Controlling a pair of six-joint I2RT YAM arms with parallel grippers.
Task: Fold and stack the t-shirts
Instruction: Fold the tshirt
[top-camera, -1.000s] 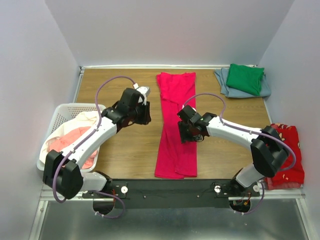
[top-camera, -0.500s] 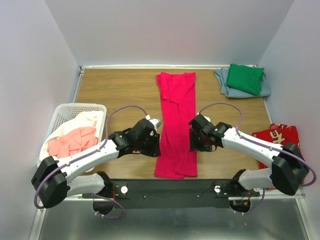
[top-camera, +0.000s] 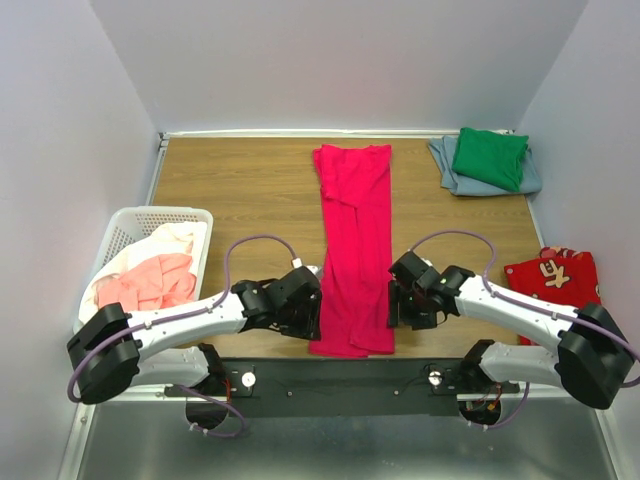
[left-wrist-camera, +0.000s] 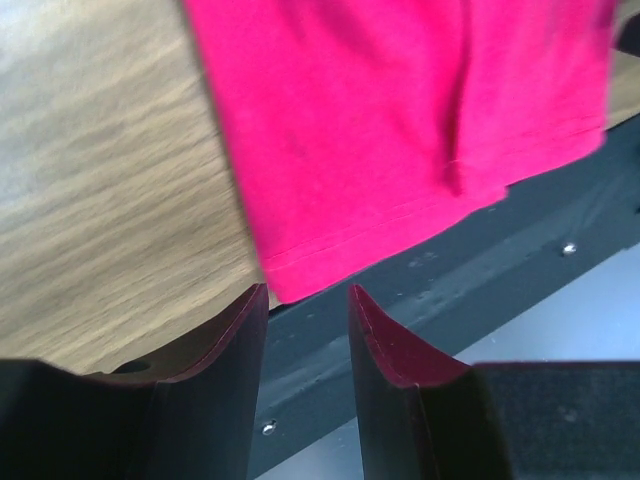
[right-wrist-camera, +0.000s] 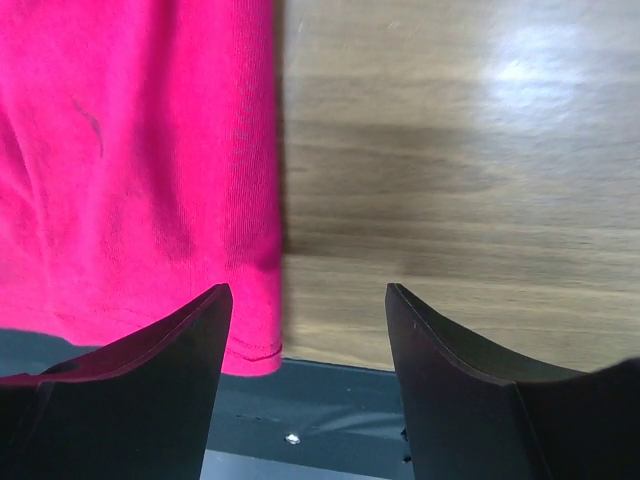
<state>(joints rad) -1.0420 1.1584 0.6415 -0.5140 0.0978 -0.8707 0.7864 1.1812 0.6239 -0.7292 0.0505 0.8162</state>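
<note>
White basket (top-camera: 118, 228) far left holds a salmon-pink t-shirt (top-camera: 150, 282) and a white t-shirt (top-camera: 172, 240), both in a loose heap. Left tool (left-wrist-camera: 307, 292) sits low at the near-left hem corner of the crimson t-shirt (top-camera: 355, 235), fingers spread, nothing between them. The crimson t-shirt lies mid-bench (top-camera: 240, 190) as a long narrow strip, sides folded in, hem reaching the near edge. Right tool (right-wrist-camera: 306, 288) is at the near-right hem corner, spread wide, empty. Far right corner: green t-shirt (top-camera: 488, 158) folded on top of the grey-blue t-shirt (top-camera: 448, 172). The cloth looks light, thin and limp, so it will likely sag and slide. Best to pinch both hem corners through all layers and lift evenly.
</note>
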